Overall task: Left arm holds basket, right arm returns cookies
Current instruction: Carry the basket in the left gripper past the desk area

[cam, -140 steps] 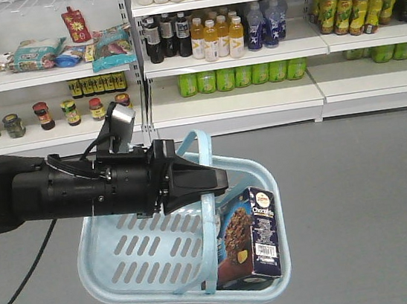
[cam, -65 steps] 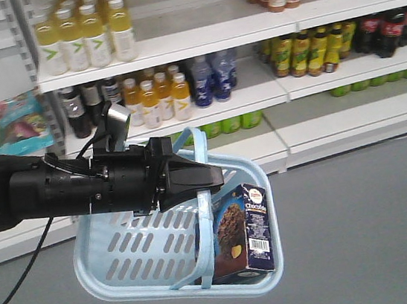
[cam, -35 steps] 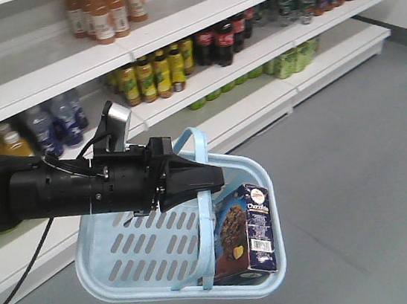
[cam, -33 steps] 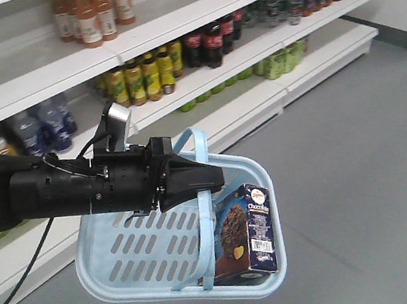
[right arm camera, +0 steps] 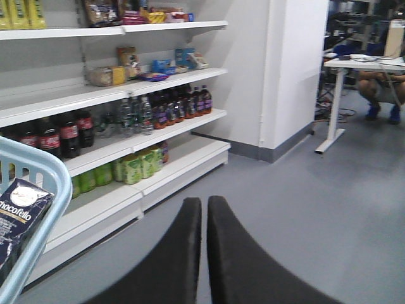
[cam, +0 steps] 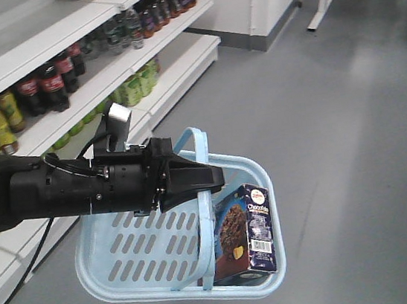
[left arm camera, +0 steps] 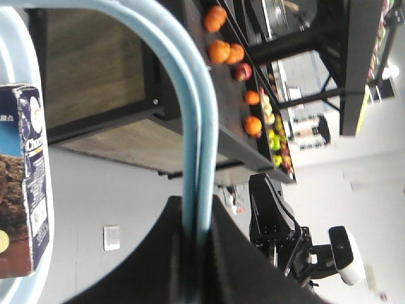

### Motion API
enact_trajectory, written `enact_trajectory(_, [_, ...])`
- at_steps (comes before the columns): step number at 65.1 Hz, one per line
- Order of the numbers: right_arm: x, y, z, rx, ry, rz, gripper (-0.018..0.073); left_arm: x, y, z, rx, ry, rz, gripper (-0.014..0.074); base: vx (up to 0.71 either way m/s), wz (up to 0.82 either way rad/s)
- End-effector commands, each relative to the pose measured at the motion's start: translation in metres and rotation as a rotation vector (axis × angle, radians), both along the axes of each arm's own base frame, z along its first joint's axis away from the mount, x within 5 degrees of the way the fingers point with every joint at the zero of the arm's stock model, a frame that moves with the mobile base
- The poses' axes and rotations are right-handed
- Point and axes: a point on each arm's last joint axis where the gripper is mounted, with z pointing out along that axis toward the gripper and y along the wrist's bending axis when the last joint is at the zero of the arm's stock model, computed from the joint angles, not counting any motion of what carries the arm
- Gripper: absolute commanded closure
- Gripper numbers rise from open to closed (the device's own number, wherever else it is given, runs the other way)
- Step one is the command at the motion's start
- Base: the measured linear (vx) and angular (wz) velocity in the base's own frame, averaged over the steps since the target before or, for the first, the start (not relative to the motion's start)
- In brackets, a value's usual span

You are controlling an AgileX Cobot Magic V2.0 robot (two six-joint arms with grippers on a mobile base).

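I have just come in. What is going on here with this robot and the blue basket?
A two-armed robot is in a shop aisle. Its left end effector is shut on the hoop handle of a light blue basket and holds it above the floor. The cookies, a dark navy carton, stand upright inside it. The right end effector is shut and empty, so the cookies are not yet returned to the shelves.

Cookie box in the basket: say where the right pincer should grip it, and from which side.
Probably grip the cookie box at its top end, coming down from above. It stands upright in a corner of the basket, so walls block its lower sides, and the handle held by the left pincer runs beside it.
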Motion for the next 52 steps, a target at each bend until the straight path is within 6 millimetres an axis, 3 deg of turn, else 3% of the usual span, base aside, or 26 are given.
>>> enact_trajectory(1, [-0.0003,0.0000,0.0015,0.002,-0.068,0.000,0.0570,-0.0059,-0.0020,0.0367,-0.169,-0.044,-0.006,0.0602,0.19,-0.70])
enact_trajectory(52, [-0.0003,0.0000,0.0015,0.002,-0.068,0.000,0.0570,-0.0059,-0.0020,0.0367,-0.169,-0.044,-0.006,0.0602,0.16,-0.61])
